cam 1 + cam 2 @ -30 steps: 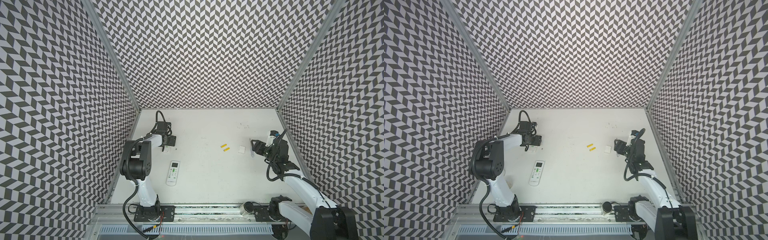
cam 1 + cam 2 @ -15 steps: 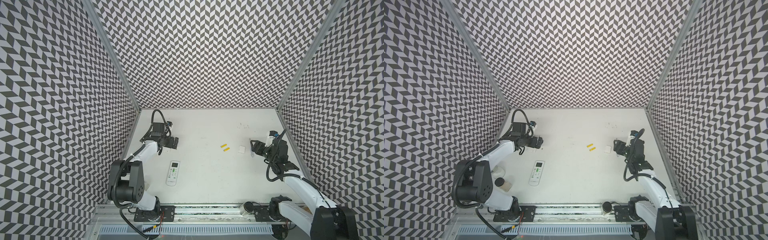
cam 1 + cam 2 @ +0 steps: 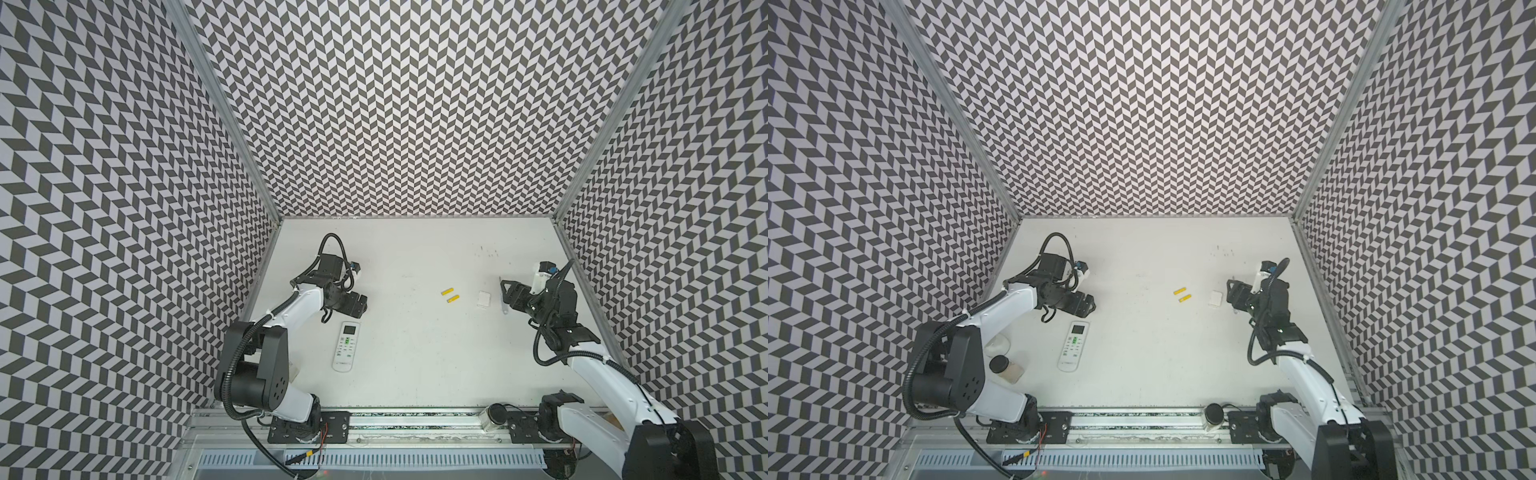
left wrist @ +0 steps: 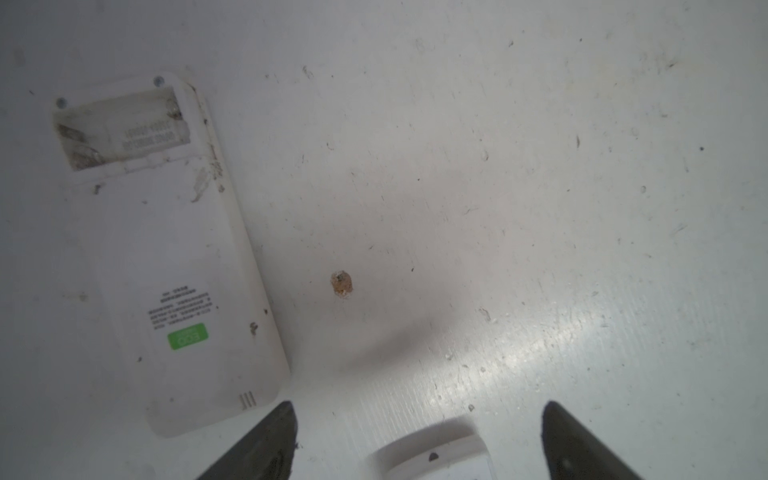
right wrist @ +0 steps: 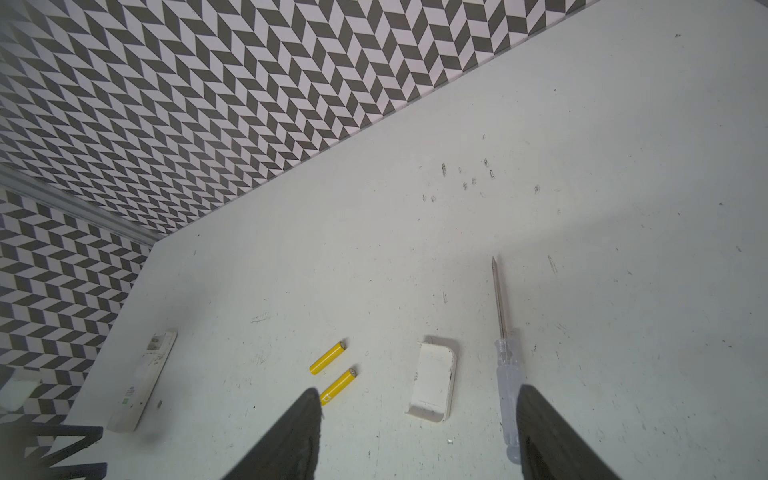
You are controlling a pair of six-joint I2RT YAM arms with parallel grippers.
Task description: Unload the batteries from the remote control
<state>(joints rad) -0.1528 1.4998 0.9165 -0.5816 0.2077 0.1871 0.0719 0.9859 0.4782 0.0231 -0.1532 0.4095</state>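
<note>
Two yellow batteries (image 3: 447, 291) (image 3: 453, 298) lie side by side on the white table, right of centre in both top views (image 3: 1180, 291) and left of centre in the right wrist view (image 5: 328, 357). The white remote control (image 3: 347, 347) lies left of centre, buttons up in both top views (image 3: 1074, 345). In the left wrist view another remote (image 4: 174, 266) shows its back with an open, empty compartment. My left gripper (image 3: 360, 305) (image 4: 417, 405) hangs open just behind the remote. My right gripper (image 3: 503, 293) (image 5: 417, 390) is open and holds nothing.
A white battery cover (image 5: 434, 378) and a clear-handled screwdriver (image 5: 505, 361) lie under my right gripper. A dark-lidded jar (image 3: 1005, 368) stands by the left arm's base, another (image 3: 1212, 415) at the front rail. Patterned walls enclose three sides.
The left arm has swung its elbow out to the front left. Its gripper has slid forward and right, closer to the remote's far end. The right arm has stayed still.
</note>
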